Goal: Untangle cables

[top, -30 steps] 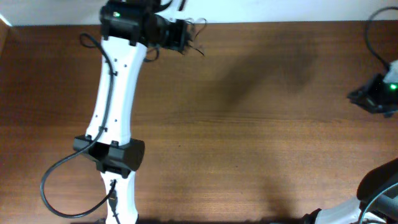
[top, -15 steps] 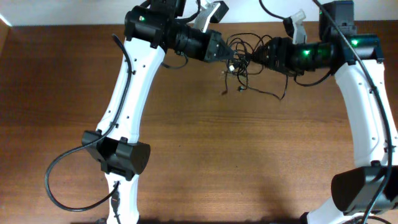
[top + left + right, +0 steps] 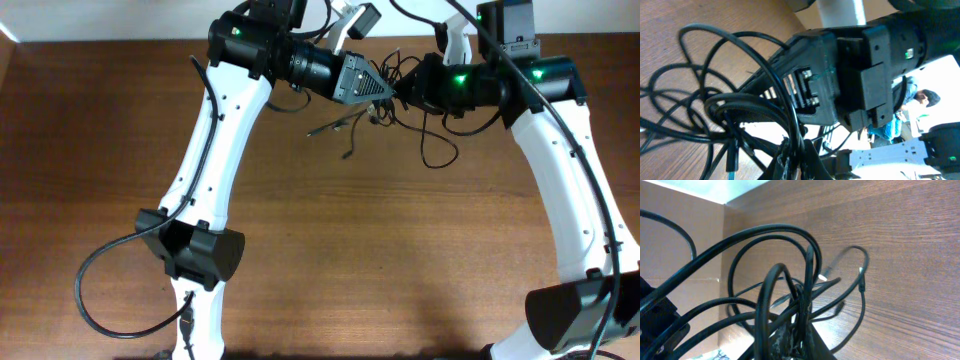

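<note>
Currently cables [image 3: 385,112] bunched at worktop [image 3: 300,230] 12 o'clock, lifted. Left claw [image 3: 388,90] clamped on them from 9, right claw [image 3: 408,92] pinching from 3. Pull axis 9–3; both equally near.

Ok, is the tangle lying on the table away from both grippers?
No, the cables bunch between the left gripper and the right gripper, whose tips meet there.

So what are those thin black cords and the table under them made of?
The cables look like smooth, slightly glossy black rubber or plastic sheathing: they bend in loose loops and catch light. Some tips glint like metal. The table shows brown wood grain, possibly laminate.
</note>
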Motion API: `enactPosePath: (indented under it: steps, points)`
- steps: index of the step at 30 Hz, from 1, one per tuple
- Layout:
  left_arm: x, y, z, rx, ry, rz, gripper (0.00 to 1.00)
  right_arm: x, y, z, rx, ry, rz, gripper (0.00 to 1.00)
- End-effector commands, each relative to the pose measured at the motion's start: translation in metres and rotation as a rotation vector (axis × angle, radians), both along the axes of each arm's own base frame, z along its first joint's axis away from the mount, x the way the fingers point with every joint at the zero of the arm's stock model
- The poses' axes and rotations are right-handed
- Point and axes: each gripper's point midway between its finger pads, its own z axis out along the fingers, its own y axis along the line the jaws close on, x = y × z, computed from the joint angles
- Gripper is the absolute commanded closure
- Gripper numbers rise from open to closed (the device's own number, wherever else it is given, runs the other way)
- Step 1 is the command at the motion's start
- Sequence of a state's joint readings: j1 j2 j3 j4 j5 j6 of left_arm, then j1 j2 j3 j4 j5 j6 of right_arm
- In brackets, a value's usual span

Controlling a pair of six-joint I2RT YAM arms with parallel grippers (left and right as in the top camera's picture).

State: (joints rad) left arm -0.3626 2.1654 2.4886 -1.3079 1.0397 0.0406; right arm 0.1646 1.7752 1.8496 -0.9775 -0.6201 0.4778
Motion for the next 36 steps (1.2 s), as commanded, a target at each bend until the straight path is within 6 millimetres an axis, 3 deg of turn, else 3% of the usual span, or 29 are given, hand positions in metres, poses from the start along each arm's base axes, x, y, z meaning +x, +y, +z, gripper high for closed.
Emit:
enactPosePath:
  steps: [1, 3, 5, 6, 7, 9, 10, 11, 13, 16, 18, 19, 20, 21, 22, 24, 25, 26, 29, 33, 36]
  points:
    - [-0.036, -0.012, 0.048, -0.208, -0.029, -0.169, 1.0, 0.005, 0.009, -0.013, -0.038, 0.01, 0.002, 0.85]
    - [-0.037, -0.012, 0.05, -0.216, -0.028, -0.174, 1.0, 0.008, 0.009, -0.016, -0.037, 0.011, 0.002, 0.95]
    - [-0.036, -0.012, 0.05, -0.217, -0.032, -0.173, 1.0, 0.009, 0.007, -0.014, -0.033, 0.006, -0.003, 0.96]
    - [-0.026, -0.008, 0.042, -0.17, -0.054, -0.13, 1.0, 0.01, -0.002, -0.01, -0.009, 0.009, -0.007, 0.96]
    - [0.005, 0.01, 0.014, 0.006, -0.104, 0.019, 1.0, 0.01, -0.021, -0.003, 0.002, -0.007, -0.022, 0.96]
    - [0.045, 0.058, -0.031, 0.334, -0.133, 0.271, 1.0, 0.007, -0.066, 0.007, -0.011, -0.016, -0.098, 0.96]
    - [0.059, 0.087, -0.05, 0.51, -0.155, 0.382, 1.0, 0.005, -0.095, 0.009, -0.015, -0.001, -0.158, 0.96]
    - [0.063, 0.105, -0.059, 0.613, -0.166, 0.435, 1.0, 0.001, -0.113, 0.011, 0.018, -0.003, -0.155, 0.96]
    - [0.066, 0.116, -0.063, 0.676, -0.18, 0.47, 1.0, -0.001, -0.126, 0.01, 0.024, 0.009, -0.176, 0.96]
    - [0.07, 0.122, -0.063, 0.705, -0.194, 0.491, 0.97, -0.001, -0.127, 0.011, 0.032, 0.007, -0.17, 0.96]
    - [0.079, 0.147, -0.067, 0.831, -0.236, 0.57, 0.97, -0.004, -0.124, 0.02, 0.095, -0.025, -0.119, 0.96]
    - [0.085, 0.164, -0.07, 0.92, -0.264, 0.624, 0.97, -0.005, -0.132, 0.023, 0.12, -0.029, -0.127, 0.96]
    - [0.09, 0.184, -0.074, 1.025, -0.289, 0.678, 0.88, -0.009, -0.145, 0.028, 0.155, -0.036, -0.135, 0.96]
    - [0.09, 0.186, -0.08, 1.043, -0.275, 0.681, 0.9, -0.012, -0.15, 0.03, 0.179, -0.039, -0.132, 0.96]
    - [0.085, 0.169, -0.086, 0.961, -0.231, 0.629, 1.0, -0.014, -0.15, 0.029, 0.179, -0.033, -0.129, 0.96]
    - [0.059, 0.089, -0.072, 0.568, -0.187, 0.318, 1.0, -0.016, -0.129, 0.025, 0.149, -0.03, -0.075, 0.96]
    - [0.044, 0.061, -0.056, 0.393, -0.184, 0.192, 1.0, -0.015, -0.121, 0.021, 0.115, -0.024, -0.062, 0.78]
    - [0.035, 0.047, -0.045, 0.292, -0.167, 0.134, 1.0, -0.016, -0.114, 0.017, 0.09, -0.019, -0.052, 0.67]
    - [0.028, 0.041, -0.039, 0.242, -0.146, 0.104, 1.0, -0.02, -0.101, 0.006, 0.023, 0.016, -0.034, 0.31]
    - [0.023, 0.035, -0.038, 0.225, -0.127, 0.091, 1.0, -0.028, -0.077, -0.009, -0.07, 0.055, 0.01, 0.3]
    - [0.013, 0.025, -0.026, 0.136, -0.102, 0.039, 1.0, -0.031, -0.078, -0.023, -0.097, 0.112, 0.006, 0.38]
